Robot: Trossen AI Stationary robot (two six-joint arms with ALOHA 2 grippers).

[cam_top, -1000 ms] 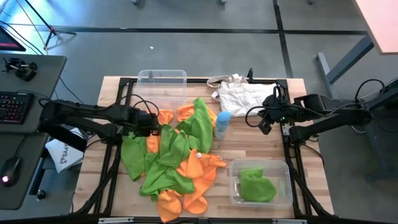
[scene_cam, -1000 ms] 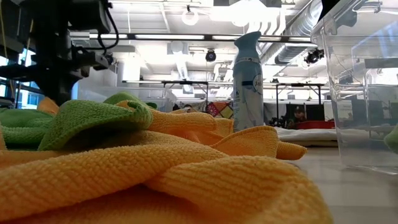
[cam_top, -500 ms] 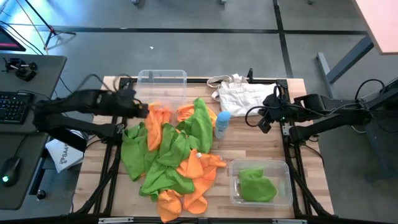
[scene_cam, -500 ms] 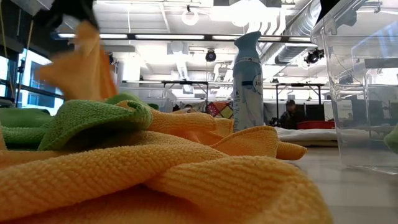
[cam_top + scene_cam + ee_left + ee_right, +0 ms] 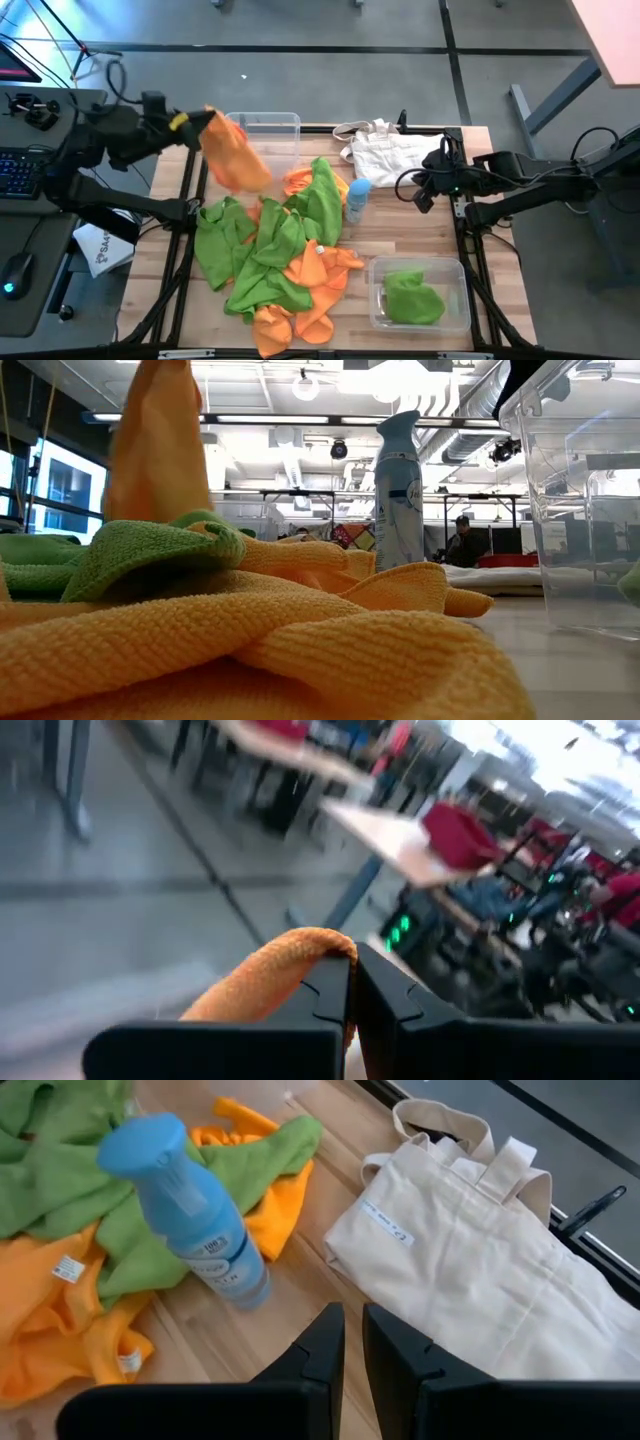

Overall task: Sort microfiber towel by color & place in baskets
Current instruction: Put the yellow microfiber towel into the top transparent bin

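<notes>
A heap of orange and green microfiber towels [image 5: 285, 250] lies on the table's middle and left. My left gripper [image 5: 190, 124] is raised over the far left of the table, shut on one orange towel [image 5: 232, 158] that hangs in the air; the low view shows that towel [image 5: 158, 445] above the heap. One clear basket [image 5: 262, 140] stands at the far edge, beside the hanging towel. A second basket [image 5: 418, 292] near the right front holds a green towel [image 5: 412, 298]. My right gripper [image 5: 424, 197] waits shut over the right side, near the white tote bag. My left gripper pinches the orange towel between its two fingers [image 5: 330, 995] by a bunched top edge [image 5: 290, 960]; how many layers cannot be told. The towel hangs slack below the gripper, lifted clear of the heap.
A light-blue spray bottle [image 5: 357, 198] stands upright between the heap and the white tote bag [image 5: 395, 155], which lies at the far right. Bare wood shows between the bottle and the right basket. A desk with a keyboard [image 5: 20, 170] sits left of the table.
My left gripper has risen from the heap and moved toward the far left edge, carrying the orange towel with it. The towel has been pulled out of the pile, lifted clear, and now hangs beside the far basket. The right arm has kept still.
</notes>
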